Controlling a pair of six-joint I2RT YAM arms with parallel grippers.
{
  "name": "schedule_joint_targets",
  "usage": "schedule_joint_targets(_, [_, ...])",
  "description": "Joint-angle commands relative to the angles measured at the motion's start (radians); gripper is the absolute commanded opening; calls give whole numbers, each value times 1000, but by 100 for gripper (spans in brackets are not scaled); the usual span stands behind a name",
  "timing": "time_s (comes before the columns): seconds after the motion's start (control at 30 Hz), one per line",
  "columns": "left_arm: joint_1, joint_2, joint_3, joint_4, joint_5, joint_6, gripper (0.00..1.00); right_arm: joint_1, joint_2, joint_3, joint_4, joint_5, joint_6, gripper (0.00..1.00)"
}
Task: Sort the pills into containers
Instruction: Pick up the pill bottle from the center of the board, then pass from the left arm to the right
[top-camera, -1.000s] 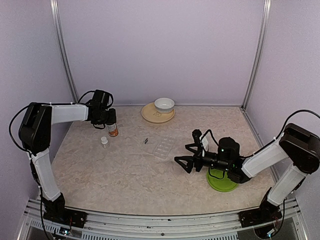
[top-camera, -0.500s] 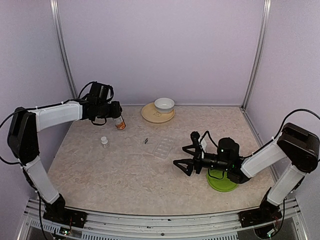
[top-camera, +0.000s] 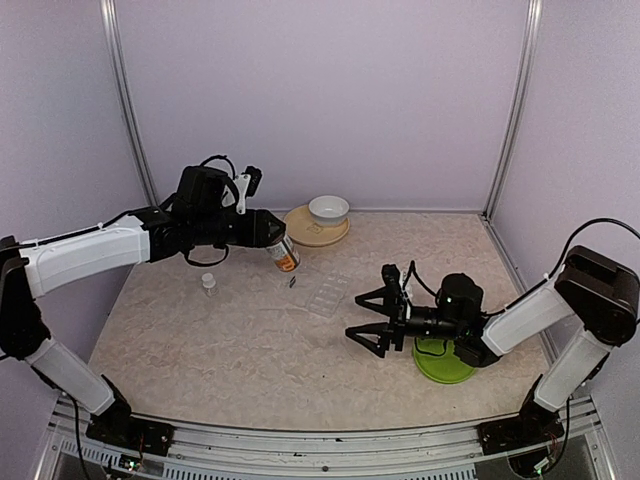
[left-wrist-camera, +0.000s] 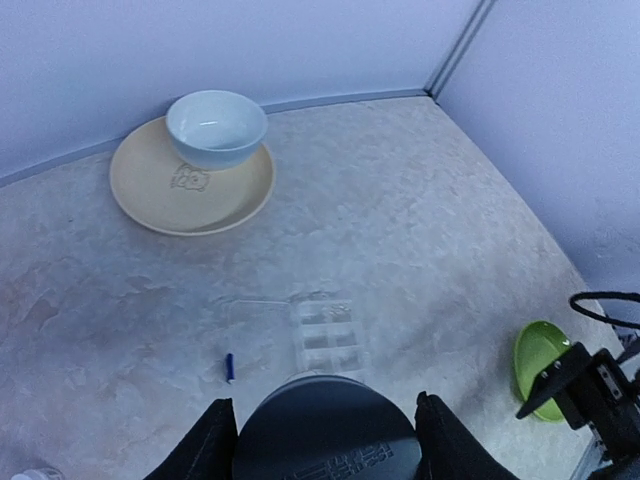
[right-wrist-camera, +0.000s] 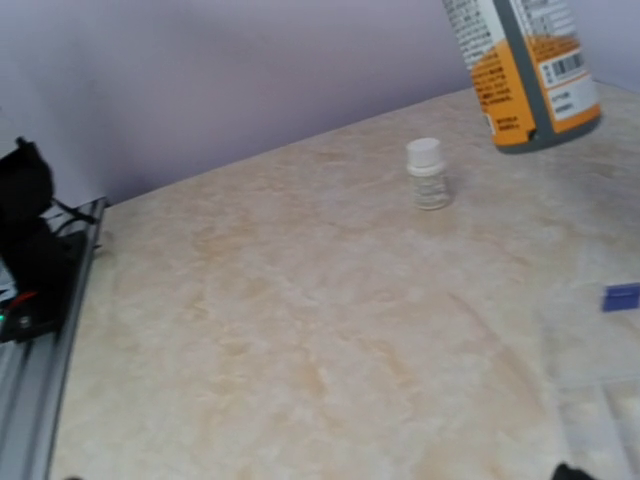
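Your left gripper (top-camera: 266, 232) is clamped on the orange-labelled bottle (top-camera: 284, 256), holding it tilted in the air left of centre in the overhead view, just up-left of the clear pill box (top-camera: 326, 293) lying flat mid-frame. Your right gripper (top-camera: 358, 316) hangs low to the box's right, fingers spread wide, nothing between them. No pills show in the compartments as far as I can tell, so I judge the sorting itself all ahead of you.
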Motion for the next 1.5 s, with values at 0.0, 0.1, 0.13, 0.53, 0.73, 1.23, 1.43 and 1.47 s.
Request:
schedule_joint_targets(0.0, [-48,-79,-34,97,148,27,39,9,-50,14,10,-89,18,100])
schedule_joint_targets(0.1, [-85,-110,-53,124,207,31,39,9,-81,23,-1,-126,34,100])
schedule_joint_targets(0.13, [-96,-115,-57,132,228,33,39,8,-92,25,-1,-137,40,100])
schedule_joint_targets(0.53, [-230,-141,-44,154,375,106,39,9,-165,97,-88,-271,95,100])
schedule_joint_targets(0.73, [-263,-148,-30,149,415,124,39,9,-232,98,-178,-240,50,100])
schedule_joint_targets(1.23, [-330,-198,-75,253,441,141,35,17,-201,129,-145,-270,98,100])
schedule_joint_targets(1.43, [-357,-217,-120,353,448,130,34,51,-174,131,-46,-286,159,100])
schedule_joint_targets(1.47, [-363,-214,-118,353,446,132,34,53,-175,129,-16,-290,179,100])
